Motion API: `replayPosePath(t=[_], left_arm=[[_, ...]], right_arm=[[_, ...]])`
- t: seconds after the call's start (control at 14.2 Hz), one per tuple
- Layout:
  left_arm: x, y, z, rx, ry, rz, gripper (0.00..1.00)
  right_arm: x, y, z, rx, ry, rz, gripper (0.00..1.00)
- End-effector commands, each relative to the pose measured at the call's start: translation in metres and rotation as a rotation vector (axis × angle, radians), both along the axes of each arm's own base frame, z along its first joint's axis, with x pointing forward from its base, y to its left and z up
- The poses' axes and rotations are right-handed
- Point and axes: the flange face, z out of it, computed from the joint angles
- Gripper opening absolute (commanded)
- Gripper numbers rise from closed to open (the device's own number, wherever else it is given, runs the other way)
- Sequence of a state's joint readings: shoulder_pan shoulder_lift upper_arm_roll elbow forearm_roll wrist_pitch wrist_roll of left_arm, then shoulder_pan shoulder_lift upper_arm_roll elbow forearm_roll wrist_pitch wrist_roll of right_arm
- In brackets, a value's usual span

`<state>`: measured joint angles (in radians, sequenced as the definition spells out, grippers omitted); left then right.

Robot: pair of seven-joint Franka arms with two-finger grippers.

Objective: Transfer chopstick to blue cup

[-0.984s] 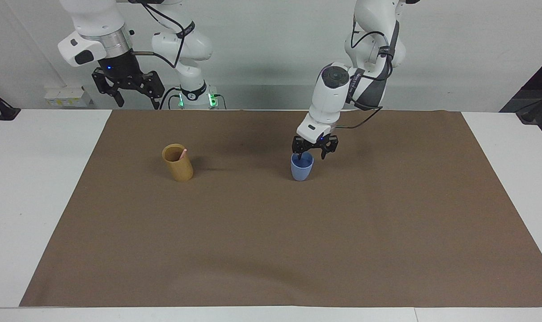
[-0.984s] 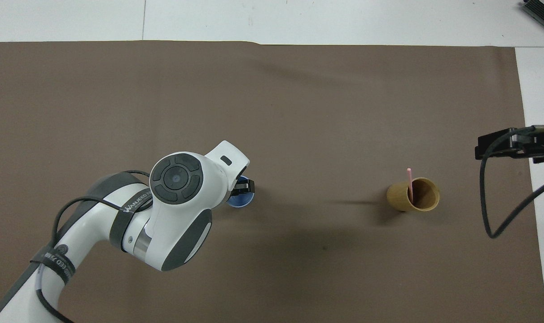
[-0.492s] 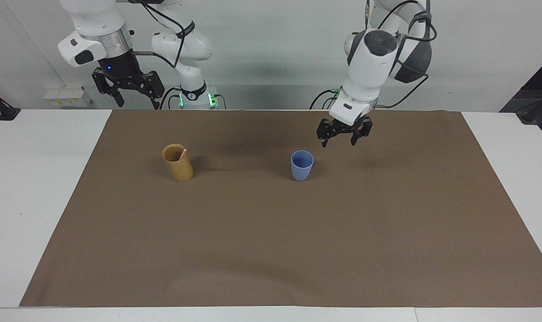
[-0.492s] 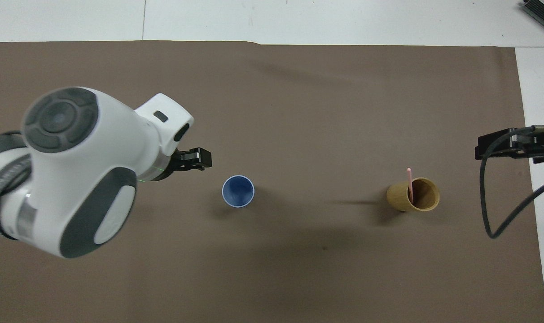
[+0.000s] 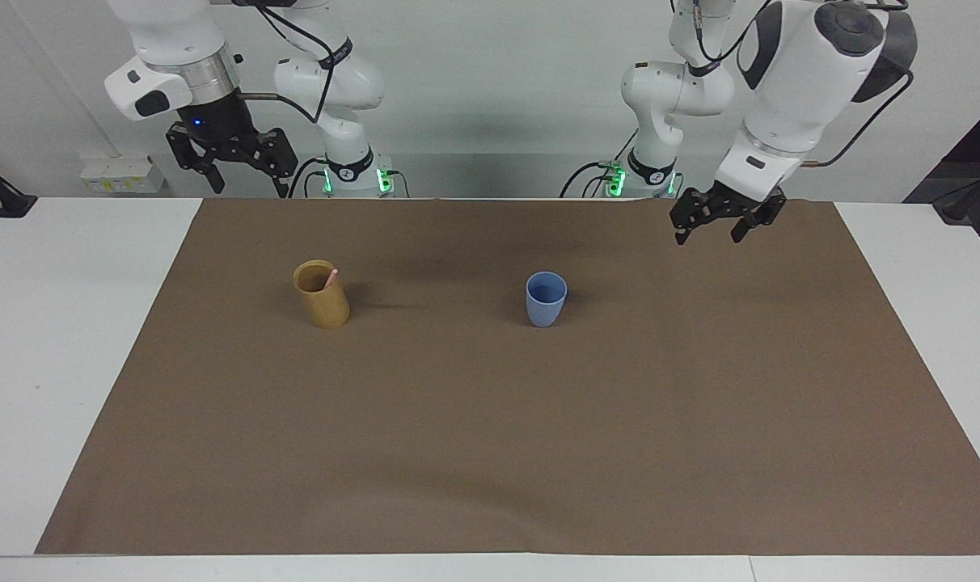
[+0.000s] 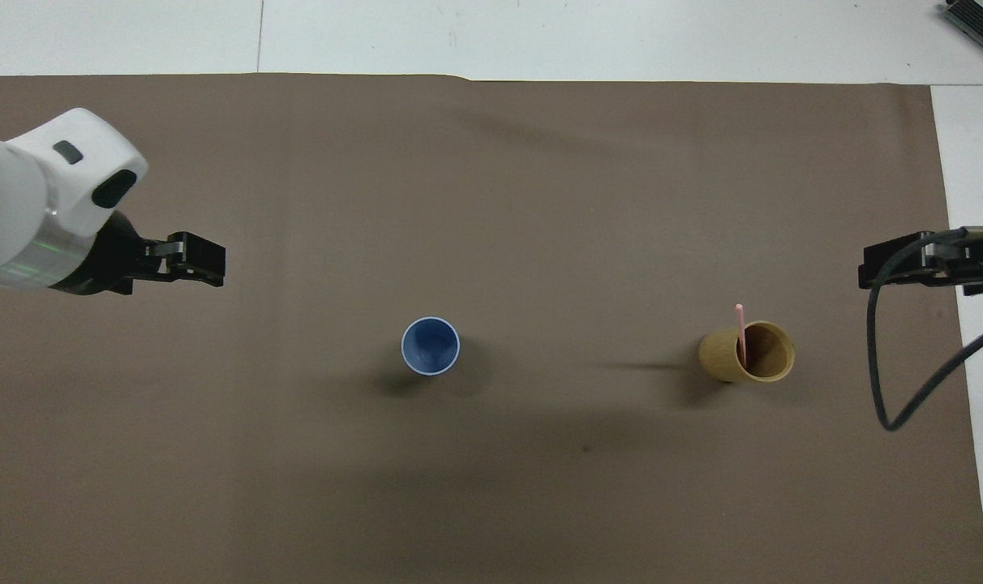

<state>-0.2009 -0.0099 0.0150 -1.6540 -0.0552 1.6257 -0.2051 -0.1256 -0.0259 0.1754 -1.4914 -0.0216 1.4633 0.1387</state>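
The blue cup (image 5: 546, 299) (image 6: 431, 346) stands upright near the middle of the brown mat, and nothing shows inside it. A pale pink chopstick (image 5: 331, 278) (image 6: 740, 331) leans in the tan cup (image 5: 322, 294) (image 6: 749, 354), toward the right arm's end of the table. My left gripper (image 5: 708, 236) (image 6: 205, 265) hangs open and empty over the mat toward the left arm's end, well clear of the blue cup. My right gripper (image 5: 249, 190) (image 6: 874, 269) waits open and empty, raised over the mat's edge at the right arm's end.
A brown mat (image 5: 490, 453) covers most of the white table (image 5: 69, 323). A black cable (image 6: 885, 381) loops down from the right arm. Both arm bases (image 5: 352, 174) stand at the table's edge nearest the robots.
My left gripper has risen from the blue cup's rim and swung away toward the left arm's end of the table. The cups, the chopstick and the right arm are unmoved.
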Motion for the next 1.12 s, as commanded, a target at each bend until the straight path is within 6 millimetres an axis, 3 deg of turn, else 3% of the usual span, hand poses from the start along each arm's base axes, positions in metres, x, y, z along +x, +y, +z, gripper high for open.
replayPosePath(t=[0.0,0.07,0.21,1.05], left_arm=[[-0.006,0.023,0.011,0.004,0.020,0.021,1.00],[-0.005,0.041,0.013,0.003,0.018,0.047,1.00],[-0.003,0.054,0.015,0.003,0.009,0.066,1.00],[-0.010,0.058,0.025,0.003,-0.006,0.021,1.00]], right_arm=[[0.000,0.000,0.000,0.008,0.009,-0.015,1.00],[0.000,0.000,0.001,0.008,0.007,-0.013,1.00],[0.000,0.000,0.000,0.008,0.009,-0.015,1.00],[0.000,0.000,0.001,0.008,0.007,-0.013,1.00]])
